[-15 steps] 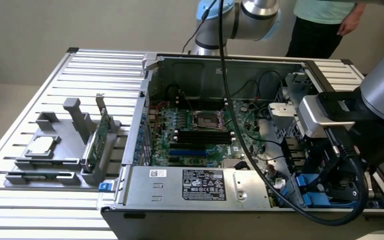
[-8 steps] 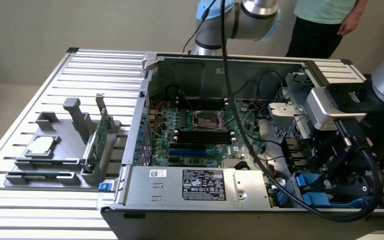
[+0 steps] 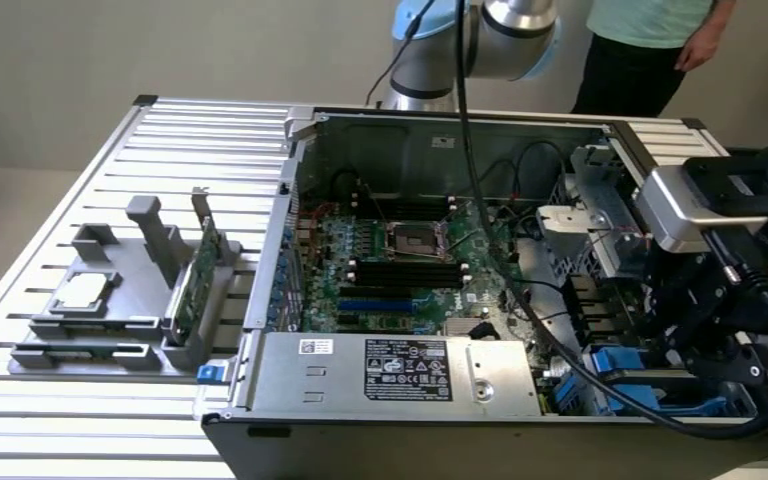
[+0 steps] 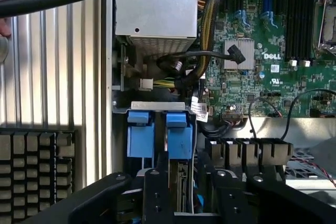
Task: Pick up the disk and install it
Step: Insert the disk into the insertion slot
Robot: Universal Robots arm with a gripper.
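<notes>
The disk stands on edge in the drive bay at the front corner of the open computer case, on the exterior view's right. Its bright blue carrier tabs face the wrist camera, and a thin metal edge runs down from them. From outside, that blue carrier shows low in the case, partly hidden by cables. My gripper hangs directly over the disk, its black body straddling the metal edge. Seen from outside, the gripper is dipped into that corner of the case. Whether it presses on the disk is unclear.
The motherboard fills the case floor and the power supply sits along the front wall. Cables crowd the space beside the bay. A grey fixture holding a processor chip and a green card stands on the slatted table. A person stands behind.
</notes>
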